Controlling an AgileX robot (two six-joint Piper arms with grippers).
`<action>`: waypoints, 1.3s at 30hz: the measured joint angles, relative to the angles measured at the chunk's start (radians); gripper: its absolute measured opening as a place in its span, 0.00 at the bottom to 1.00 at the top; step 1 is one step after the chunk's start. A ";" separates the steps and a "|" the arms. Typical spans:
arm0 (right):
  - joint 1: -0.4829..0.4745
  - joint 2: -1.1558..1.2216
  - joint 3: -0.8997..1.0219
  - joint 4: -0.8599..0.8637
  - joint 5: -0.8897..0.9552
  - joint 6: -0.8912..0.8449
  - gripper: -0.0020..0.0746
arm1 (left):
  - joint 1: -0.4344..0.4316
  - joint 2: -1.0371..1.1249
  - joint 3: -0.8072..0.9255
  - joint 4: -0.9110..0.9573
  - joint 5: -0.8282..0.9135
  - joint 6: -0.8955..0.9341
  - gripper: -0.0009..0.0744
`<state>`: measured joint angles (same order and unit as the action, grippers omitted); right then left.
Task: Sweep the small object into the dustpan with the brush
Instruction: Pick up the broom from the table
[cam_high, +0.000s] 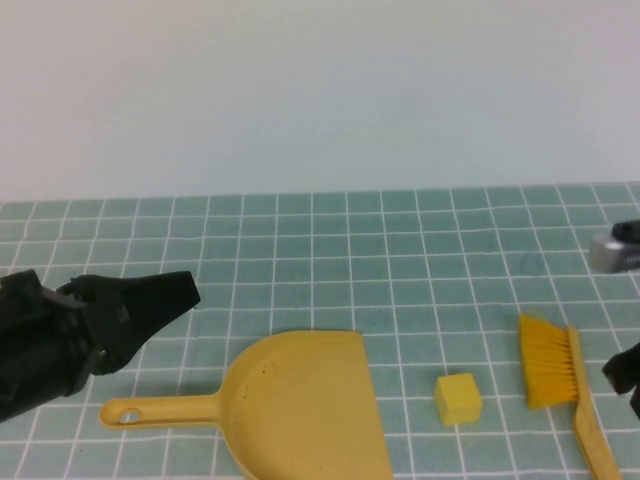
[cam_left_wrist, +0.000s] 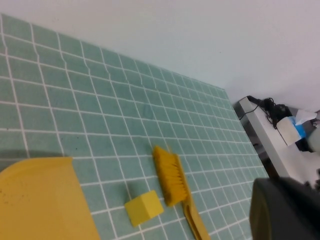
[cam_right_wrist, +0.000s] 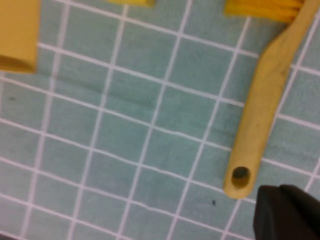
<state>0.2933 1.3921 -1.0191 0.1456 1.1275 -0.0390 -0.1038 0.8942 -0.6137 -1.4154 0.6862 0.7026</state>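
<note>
Ideally, right end effector (cam_high: 625, 372), closed and empty at the surface's right edge, should open over brush (cam_high: 556, 375) handle; left end effector (cam_high: 165, 292), closed, hovered above dustpan (cam_high: 300, 405).

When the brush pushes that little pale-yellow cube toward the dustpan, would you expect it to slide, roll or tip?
The cube rests on a flat face with square edges, so it should slide, perhaps tumble, rather than roll. It looks small beside the brush, so probably light. The left gripper, shut, hovers beyond the dustpan's handle; the right gripper, shut, is near the brush handle's end.
</note>
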 joint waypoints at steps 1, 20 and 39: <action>0.000 0.011 0.010 -0.010 -0.008 0.006 0.05 | 0.000 0.000 0.000 0.000 0.009 0.000 0.01; 0.015 0.164 0.260 -0.058 -0.348 0.039 0.46 | 0.000 0.000 0.000 0.002 0.050 0.018 0.01; 0.041 0.239 0.329 -0.071 -0.451 0.052 0.37 | 0.000 0.000 0.000 0.002 0.050 0.019 0.01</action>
<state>0.3339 1.6308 -0.6903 0.0744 0.6765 0.0125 -0.1038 0.8942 -0.6137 -1.4136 0.7358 0.7217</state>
